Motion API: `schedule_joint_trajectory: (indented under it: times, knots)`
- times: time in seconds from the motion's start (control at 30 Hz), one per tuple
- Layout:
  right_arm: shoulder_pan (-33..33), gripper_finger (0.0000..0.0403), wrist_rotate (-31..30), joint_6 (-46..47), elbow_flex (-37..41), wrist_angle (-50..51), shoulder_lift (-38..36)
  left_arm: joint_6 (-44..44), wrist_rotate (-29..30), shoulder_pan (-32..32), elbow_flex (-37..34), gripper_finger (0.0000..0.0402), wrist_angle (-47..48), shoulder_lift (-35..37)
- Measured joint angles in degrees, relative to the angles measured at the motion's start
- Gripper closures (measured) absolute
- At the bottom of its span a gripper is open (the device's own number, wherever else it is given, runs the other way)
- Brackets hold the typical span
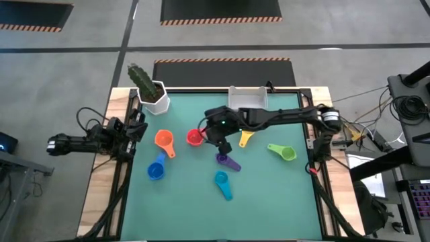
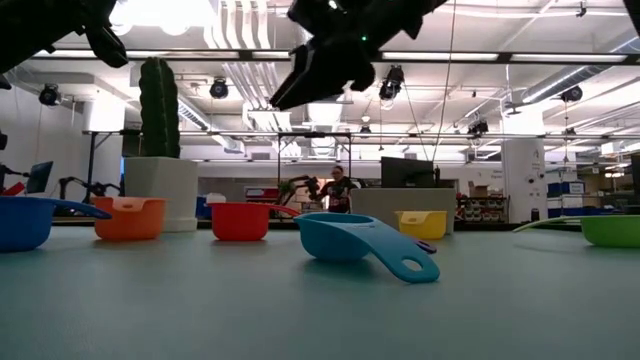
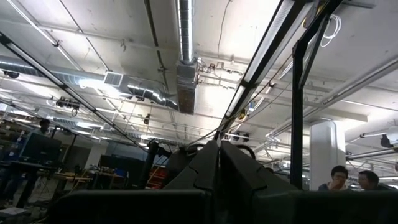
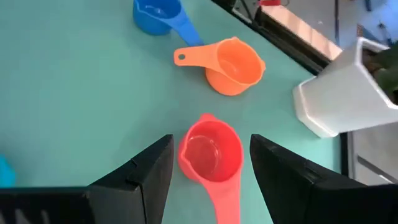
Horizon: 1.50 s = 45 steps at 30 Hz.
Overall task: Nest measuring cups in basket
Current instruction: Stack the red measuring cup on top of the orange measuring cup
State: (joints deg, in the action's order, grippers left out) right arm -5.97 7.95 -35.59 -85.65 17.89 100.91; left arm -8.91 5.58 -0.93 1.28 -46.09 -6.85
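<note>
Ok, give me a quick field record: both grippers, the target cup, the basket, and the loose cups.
right gripper: open, above the small red plastic measuring cup, fingers either side, not gripping
left gripper: shut, parked at the table's left edge
white rectangular basket: far edge, no cups visible inside
loose cups: orange, blue, yellow, purple, teal, green

My tabletop (image 1: 269, 202) is a teal mat with bare wood strips along its 2 sides. At its far left corner stands a white pot (image 1: 156, 101) holding a green cactus (image 1: 142, 79), upright. Past the far edge the grey floor carries black mats edged in orange-and-black stripes (image 1: 222, 62). Beyond the tabletop, in the room, 1 person (image 2: 338, 190) stands by a dark monitor (image 2: 405, 172).
</note>
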Motion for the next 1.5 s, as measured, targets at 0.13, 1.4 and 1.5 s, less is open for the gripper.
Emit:
schedule_joint_trajectory:
  times: [0.13,1.4,1.5]
  knots:
    - [-0.43,0.0202,-0.33,1.01,-2.94,1.70,4.04,0.00,0.01,0.02,0.00,0.0402,-0.07,0.00]
    - [-1.32,0.0202,-5.18,-4.78,-5.15,-2.64,19.20,-0.02,0.01,0.00,0.00,0.0402,-0.55,0.00]
    - [-1.32,0.0202,-5.24,-4.97,-5.15,-2.96,19.60,-0.04,0.01,0.00,0.00,0.0402,-0.66,0.00]
